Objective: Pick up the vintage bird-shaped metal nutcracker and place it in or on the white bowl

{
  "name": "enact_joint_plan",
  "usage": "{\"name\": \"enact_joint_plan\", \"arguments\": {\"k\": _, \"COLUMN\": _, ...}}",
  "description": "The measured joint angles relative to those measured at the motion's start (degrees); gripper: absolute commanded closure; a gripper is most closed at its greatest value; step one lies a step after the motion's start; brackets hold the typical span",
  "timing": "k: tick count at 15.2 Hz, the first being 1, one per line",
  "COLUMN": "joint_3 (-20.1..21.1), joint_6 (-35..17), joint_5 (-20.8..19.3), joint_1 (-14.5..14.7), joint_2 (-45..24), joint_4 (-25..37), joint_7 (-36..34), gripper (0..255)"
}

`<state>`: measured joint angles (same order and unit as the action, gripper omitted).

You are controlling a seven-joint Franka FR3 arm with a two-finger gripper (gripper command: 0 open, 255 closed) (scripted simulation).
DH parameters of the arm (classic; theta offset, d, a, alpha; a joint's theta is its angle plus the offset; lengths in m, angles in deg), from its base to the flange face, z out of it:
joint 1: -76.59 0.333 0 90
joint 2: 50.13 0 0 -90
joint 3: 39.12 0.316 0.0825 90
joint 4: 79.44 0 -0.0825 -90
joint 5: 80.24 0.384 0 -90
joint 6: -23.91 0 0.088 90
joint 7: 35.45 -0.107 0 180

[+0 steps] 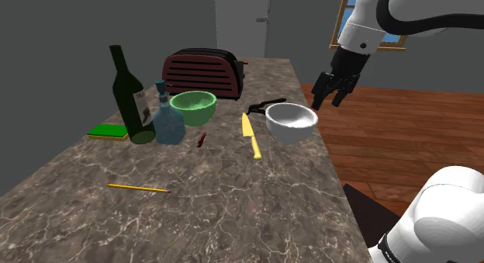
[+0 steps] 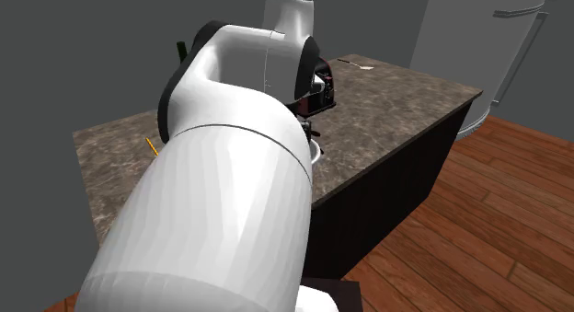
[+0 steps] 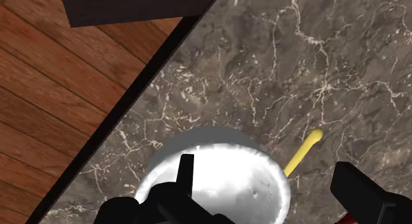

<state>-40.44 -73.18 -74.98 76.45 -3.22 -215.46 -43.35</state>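
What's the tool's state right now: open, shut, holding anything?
Tool: open, fingers apart, holding nothing, over the white bowl; the nutcracker lies on the counter beside the bowl.

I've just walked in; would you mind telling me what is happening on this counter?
The white arm's black end effector hangs open and empty in the air near the white bowl. The dark nutcracker lies on the marble counter close beside the bowl, not yet grasped. A yellow knife lies next to the bowl too.
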Motion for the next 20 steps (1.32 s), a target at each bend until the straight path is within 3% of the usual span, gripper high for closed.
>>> {"name": "enact_joint_plan", "arguments": {"k": 3, "joint_3": -1.2, "joint_6": -0.3, "joint_5": -0.7, "joint_1": 0.5, "joint_2": -3.0, "joint_4": 1.7, "joint_7": 2.6, "gripper": 0}}
{"name": "enact_joint_plan", "arguments": {"k": 10, "joint_3": -7.0, "joint_6": -0.8, "joint_5": -3.4, "joint_1": 3.2, "joint_2": -20.4, "joint_4": 13.1, "joint_7": 17.8, "gripper": 0}}
{"name": "enact_joint_plan", "arguments": {"k": 20, "joint_3": -10.5, "joint_6": 3.0, "joint_5": -3.1, "joint_1": 5.2, "joint_2": -49.8, "joint_4": 38.8, "joint_7": 38.6, "gripper": 0}}
